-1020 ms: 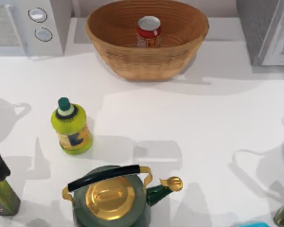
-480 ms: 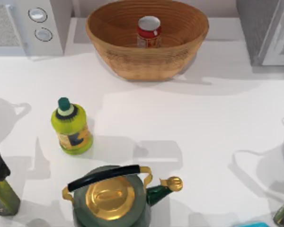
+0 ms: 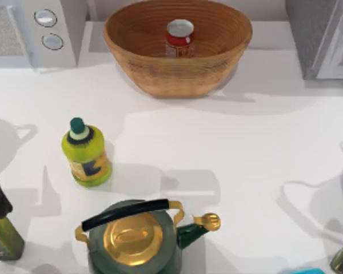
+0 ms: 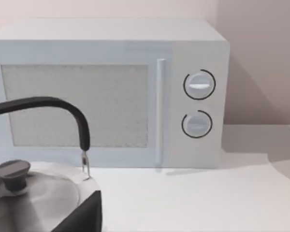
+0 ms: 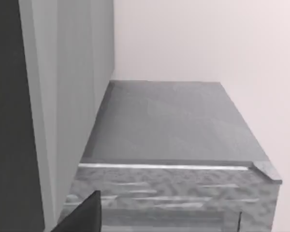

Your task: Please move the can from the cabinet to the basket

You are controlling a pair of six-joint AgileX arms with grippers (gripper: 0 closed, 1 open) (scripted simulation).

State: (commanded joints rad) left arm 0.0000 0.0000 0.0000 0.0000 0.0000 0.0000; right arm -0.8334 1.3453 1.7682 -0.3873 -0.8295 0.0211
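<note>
Inside the wide tan woven wicker basket [image 3: 177, 48] stands the small red tin can [image 3: 179, 38], upright, well apart from the grey speckled cabinet [image 3: 320, 34]. Delivery looks finished; whether either pincer is open or closed I cannot tell, and nothing more seems called for.

Red can [image 3: 179, 37] with silver top is seen; tan ribbed basket [image 3: 160, 74]; grey speckled cabinet [image 3: 308, 34]; white microwave [image 4: 111, 92]; yellow-green bottle [image 3: 87, 154], dark green cap; green-gold kettle [image 3: 134, 237].

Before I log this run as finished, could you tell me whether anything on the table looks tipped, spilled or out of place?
Nothing stands out. The can stands upright inside the basket; the green bottle and kettle are upright, with no spill showing.
</note>
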